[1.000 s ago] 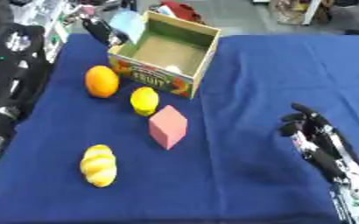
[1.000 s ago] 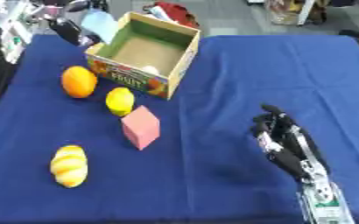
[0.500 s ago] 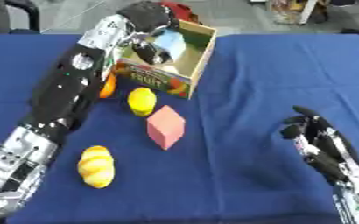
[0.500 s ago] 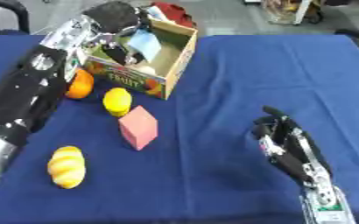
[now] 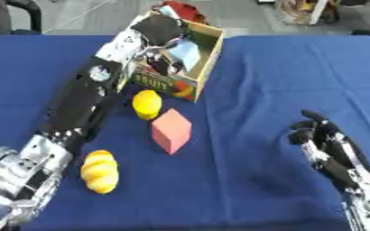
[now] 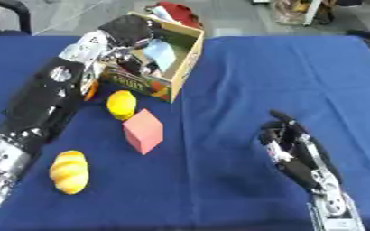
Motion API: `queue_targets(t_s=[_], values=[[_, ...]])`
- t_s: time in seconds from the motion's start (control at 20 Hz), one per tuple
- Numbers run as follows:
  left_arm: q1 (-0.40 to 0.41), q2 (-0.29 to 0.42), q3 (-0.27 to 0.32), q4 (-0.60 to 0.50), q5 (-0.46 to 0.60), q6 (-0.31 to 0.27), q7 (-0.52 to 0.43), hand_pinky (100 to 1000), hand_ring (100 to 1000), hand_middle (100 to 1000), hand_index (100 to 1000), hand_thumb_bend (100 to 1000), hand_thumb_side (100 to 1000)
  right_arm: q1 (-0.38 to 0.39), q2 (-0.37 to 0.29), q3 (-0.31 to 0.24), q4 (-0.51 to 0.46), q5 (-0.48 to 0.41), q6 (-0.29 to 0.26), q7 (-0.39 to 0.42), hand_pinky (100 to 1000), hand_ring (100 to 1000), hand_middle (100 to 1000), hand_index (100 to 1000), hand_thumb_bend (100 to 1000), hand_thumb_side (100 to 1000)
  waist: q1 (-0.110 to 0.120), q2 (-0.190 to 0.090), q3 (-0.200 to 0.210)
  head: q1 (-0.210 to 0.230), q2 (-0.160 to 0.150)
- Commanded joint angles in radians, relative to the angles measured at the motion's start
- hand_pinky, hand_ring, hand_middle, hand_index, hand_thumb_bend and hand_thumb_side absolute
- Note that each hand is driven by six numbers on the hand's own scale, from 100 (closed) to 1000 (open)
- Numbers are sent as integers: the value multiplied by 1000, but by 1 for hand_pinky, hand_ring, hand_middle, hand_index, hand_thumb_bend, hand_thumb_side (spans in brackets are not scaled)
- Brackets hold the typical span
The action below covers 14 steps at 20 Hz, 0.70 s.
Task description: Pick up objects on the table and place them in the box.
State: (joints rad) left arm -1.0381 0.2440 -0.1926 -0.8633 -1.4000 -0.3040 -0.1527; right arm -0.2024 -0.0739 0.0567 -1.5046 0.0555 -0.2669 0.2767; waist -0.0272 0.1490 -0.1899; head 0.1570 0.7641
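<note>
A: Which step is the robot at?

B: A placing step, by the look of it. The left hand (image 5: 163, 31) reaches over the near wall of the box (image 5: 207, 49), and its curled fingers appear to hold a pale blue object (image 5: 184, 53) inside the opening. The next move calls for the fingers to loosen so the object drops in, then for the arm to lift clear without snagging the cardboard wall.

A: And what remains on the blue tabletop (image 5: 283, 81)?

B: A yellow lemon-like fruit (image 5: 147, 103) just in front of the box, a pink block (image 5: 172, 131) beside it, and a yellow lumpy piece (image 5: 99, 171) nearer the front edge. An orange object (image 6: 90, 90) is almost entirely covered by the left forearm.

A: The right hand (image 6: 292, 152)?

B: Idle at the lower right, fingers relaxed, holding nothing.

A: Anything unclear?

B: Whether the blue object touches the box floor cannot be told; the hand hides its lower part. Red material (image 5: 180, 10) behind the box is cut off.
</note>
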Motion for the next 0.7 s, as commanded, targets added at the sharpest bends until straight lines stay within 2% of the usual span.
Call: queue_targets(t_s=[0.05,0.2,0.3,0.4,0.7], values=[[-20,5,3,-9,3,-3,-13,798,722,754,919,451,235,-12,-4,1,-12,-5,0,3,645,639,664,900,100,399,-14,-16,0,4,-4],[-22,16,4,-24,6,-1,-23,813,747,787,932,449,289,-12,-5,1,-12,-5,-1,3,645,638,664,900,100,402,-14,-17,1,2,-4],[-23,29,9,-48,19,3,-21,815,750,792,928,431,269,-12,-5,-1,-13,-5,-1,3,645,638,664,900,100,402,-14,-17,2,-1,-4],[-26,53,14,-80,43,6,-24,810,737,772,917,416,207,-12,-6,-3,-13,-5,0,2,645,638,664,900,100,403,-13,-18,6,-5,-3],[-26,198,29,-199,207,3,-124,781,662,694,880,372,193,-12,-15,-12,-13,-3,0,-5,646,638,664,900,100,408,-4,-21,30,-17,0]])
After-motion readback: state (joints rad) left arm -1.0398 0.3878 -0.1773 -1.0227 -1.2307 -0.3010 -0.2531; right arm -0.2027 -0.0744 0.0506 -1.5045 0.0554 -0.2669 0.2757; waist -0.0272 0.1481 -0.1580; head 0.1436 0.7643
